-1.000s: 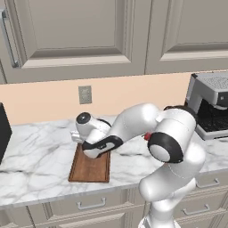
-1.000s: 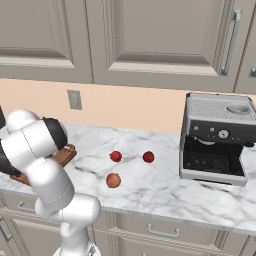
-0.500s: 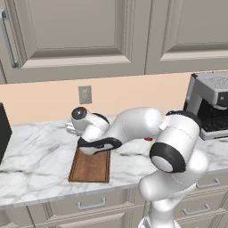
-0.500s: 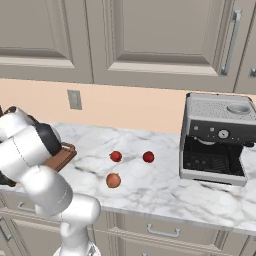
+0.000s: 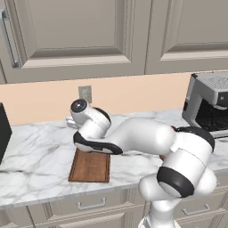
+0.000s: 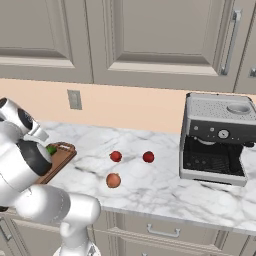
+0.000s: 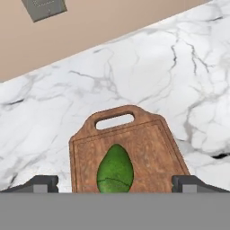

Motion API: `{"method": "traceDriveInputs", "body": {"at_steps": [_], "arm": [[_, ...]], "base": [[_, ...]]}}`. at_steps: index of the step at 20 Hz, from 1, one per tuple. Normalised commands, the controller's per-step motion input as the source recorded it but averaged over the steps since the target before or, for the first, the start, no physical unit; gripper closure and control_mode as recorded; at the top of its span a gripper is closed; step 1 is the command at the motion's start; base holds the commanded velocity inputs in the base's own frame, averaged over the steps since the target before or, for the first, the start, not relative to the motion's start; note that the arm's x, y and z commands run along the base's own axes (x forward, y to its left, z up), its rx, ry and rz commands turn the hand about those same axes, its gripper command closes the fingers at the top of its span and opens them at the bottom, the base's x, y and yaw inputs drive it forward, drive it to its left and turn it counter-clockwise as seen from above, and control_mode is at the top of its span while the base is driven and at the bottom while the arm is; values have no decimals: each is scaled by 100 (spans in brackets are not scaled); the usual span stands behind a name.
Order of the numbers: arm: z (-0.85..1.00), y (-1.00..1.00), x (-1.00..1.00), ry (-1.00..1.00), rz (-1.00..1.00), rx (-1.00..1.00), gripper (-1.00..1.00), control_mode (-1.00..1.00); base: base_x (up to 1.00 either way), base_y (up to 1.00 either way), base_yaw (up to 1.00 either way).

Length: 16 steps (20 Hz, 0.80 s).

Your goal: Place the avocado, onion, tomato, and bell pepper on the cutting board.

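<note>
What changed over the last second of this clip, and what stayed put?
The arm swung further left over the cutting board, its wrist rising toward the wall. The avocado lies on the board below the open gripper, fingers clear of it. The three round items on the counter and the coffee machine have not moved.

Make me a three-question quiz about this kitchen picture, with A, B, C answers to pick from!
1. Where is the avocado?
A. on the cutting board
B. in a cabinet
C. on the coffee machine

2. How many round reddish things lie on the counter?
A. one
B. three
C. five

3. The end effector is:
A. shut on the avocado
B. open
C. holding a cup

Answers: 1 A, it lies on the board below the handle hole. 2 B, three lie beside the machine. 3 B, its fingertips stand wide apart either side of the avocado.
</note>
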Motion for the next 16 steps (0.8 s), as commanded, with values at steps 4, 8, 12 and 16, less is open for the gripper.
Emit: {"method": "traceDriveInputs", "body": {"at_steps": [4,8,12,16], "arm": [[20,-42,-22,15,1,-3,-100,-100],[8,-41,-17,19,10,-7,-100,-100],[1,-31,-15,19,19,-15,-100,-100],[8,-29,-14,10,25,-22,-100,-100]], "base": [[0,0,0],[0,0,0],[0,0,0],[0,0,0]]}}
